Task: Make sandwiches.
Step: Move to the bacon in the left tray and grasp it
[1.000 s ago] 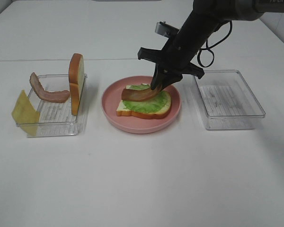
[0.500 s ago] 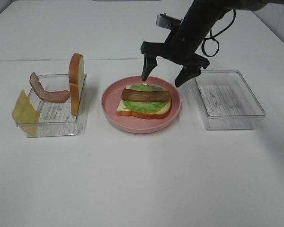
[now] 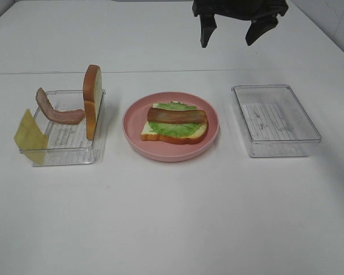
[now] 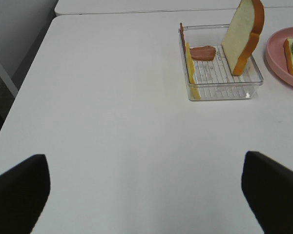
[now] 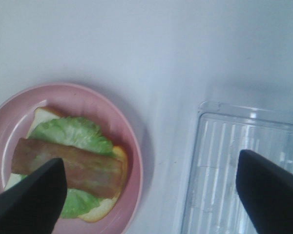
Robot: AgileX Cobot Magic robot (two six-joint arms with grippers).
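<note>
On the pink plate (image 3: 135, 137) lies a bread slice (image 3: 183, 137) with green lettuce (image 3: 178, 128) and a bacon strip (image 3: 176, 116) on top; the stack also shows in the right wrist view (image 5: 68, 168). In the left clear tray (image 3: 60, 140) a second bread slice (image 3: 92, 107) stands on edge, with a second bacon strip (image 3: 57, 110) and a yellow cheese square (image 3: 30, 136) leaning at the tray's end. My right gripper (image 3: 234, 26) is open and empty, high above the table behind the plate. My left gripper (image 4: 146, 192) is open and empty over bare table, away from the tray (image 4: 219, 80).
An empty clear tray (image 3: 275, 119) stands right of the plate; it also shows in the right wrist view (image 5: 239, 170). The white table has a seam line running across behind the trays.
My right gripper let go of the bacon strip onto the lettuce, opened, and rose up and back, away from the plate. The left side has not moved.
</note>
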